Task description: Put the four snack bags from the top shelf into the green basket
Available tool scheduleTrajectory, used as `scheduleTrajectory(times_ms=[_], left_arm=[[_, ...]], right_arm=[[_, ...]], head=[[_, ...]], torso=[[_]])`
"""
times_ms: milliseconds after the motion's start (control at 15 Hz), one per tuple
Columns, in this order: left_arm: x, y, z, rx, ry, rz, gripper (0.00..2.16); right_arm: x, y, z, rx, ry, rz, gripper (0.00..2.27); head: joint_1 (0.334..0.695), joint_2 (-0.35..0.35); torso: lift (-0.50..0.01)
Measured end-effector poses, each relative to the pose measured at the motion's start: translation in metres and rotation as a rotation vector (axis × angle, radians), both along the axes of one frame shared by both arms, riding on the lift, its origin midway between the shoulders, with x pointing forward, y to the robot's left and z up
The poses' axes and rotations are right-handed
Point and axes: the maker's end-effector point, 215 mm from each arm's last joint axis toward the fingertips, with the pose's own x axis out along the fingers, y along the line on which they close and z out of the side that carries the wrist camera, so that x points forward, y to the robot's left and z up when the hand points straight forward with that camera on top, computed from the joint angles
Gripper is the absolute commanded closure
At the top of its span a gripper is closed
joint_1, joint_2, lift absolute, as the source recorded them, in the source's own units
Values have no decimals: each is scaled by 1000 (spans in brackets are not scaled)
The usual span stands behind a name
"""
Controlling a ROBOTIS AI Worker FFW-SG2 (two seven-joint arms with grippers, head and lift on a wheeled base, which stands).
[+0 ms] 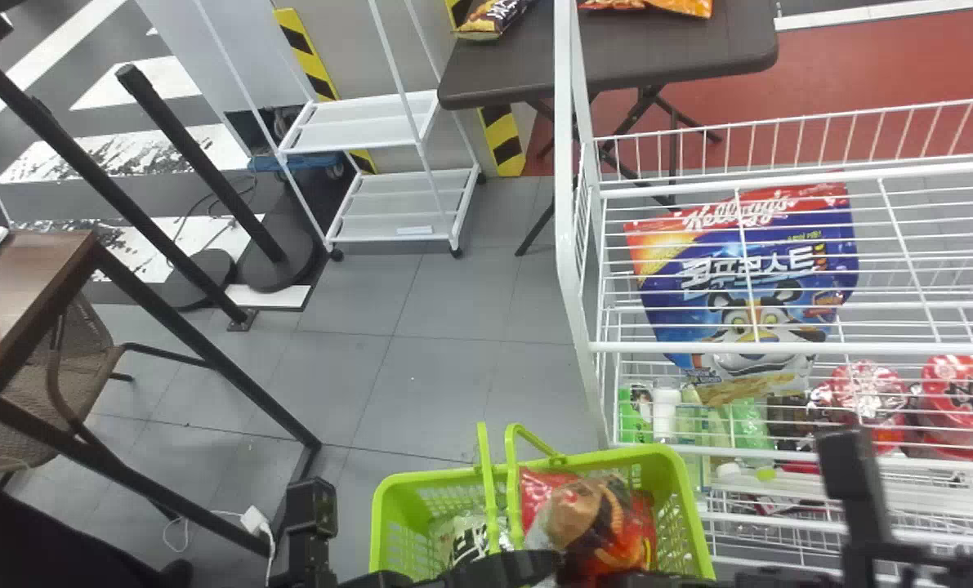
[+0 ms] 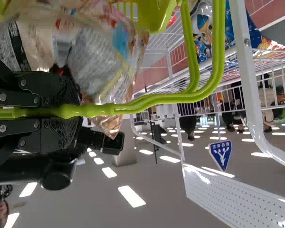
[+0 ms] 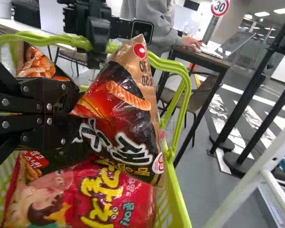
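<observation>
The right pincer is clamped on one edge of a black snack bag, above a red bag in the green basket, whose handles the left pincer grips, presumably to steady it.

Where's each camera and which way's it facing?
Head view: on the head, forward and down over green plastic basket and white wire shelf; black left arm and right arm show.
Left wrist view: on that wrist, past the black left gripper toward the shelf.
Right wrist view: on that wrist, past black right gripper and red-black snack bag toward a brown desk.
Wrist views share the basket.
</observation>
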Motion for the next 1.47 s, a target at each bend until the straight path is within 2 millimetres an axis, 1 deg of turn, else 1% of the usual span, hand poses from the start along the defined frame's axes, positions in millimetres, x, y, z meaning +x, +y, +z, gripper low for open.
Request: scheduleTrajectory(times_ms=[67,133,200,267,333,467,600,733,867,933,1067,1200,1267,1333,1400,1467], left_arm=[[0,-1,0,-2,0,-3,1892],[0,-2,1,-2,-1,-6,1892],[0,-3,1,-3,-1,-7,1892],[0,-3,2,-4,-2,-8,1892],[0,-4,2,-4,-2,-8,1892],[0,-4,2,-5,-3,-8,1892],[-1,-2,2,-3,-2,-6,1892],[-1,0,2,-1,-2,-1,1892],[0,3,2,1,-4,6,1892],[0,3,2,2,-5,8,1892],[1,4,2,2,-5,9,1892],[1,5,3,1,-6,11,1892],[1,5,3,1,-6,11,1892],[2,4,3,1,-7,11,1892],[2,4,3,1,-8,10,1892],[2,4,3,0,-8,9,1892]], right_arm=[[-2,12,-7,0,13,14,2199],[-4,21,-13,-3,24,29,1922],[-7,30,-18,-5,30,41,1166],[-7,36,-21,-2,28,44,137],[-7,40,-22,1,22,43,-2],[-7,39,-22,7,18,42,-2],[-12,25,-15,21,34,40,16],[-27,1,-8,-4,86,61,16],[-46,-30,3,-25,156,88,19],[-42,-45,11,-28,159,75,29],[-19,-72,32,-25,105,8,29],[0,-101,45,-37,52,-67,29],[7,-118,46,-52,39,-108,29],[14,-134,40,-81,22,-157,29],[38,-150,31,-128,-56,-239,29],[67,-164,23,-181,-161,-320,29]], head=[[695,350],[695,350],[695,350],[695,350],[695,350],[695,350],[695,350],[695,350],[695,350],[695,350],[695,350],[695,350],[695,350],[695,341],[695,298],[695,256]], torso=[[0],[0],[0],[0],[0],[0],[0],[0],[0],[0],[0],[0],[0],[0],[0],[0]])
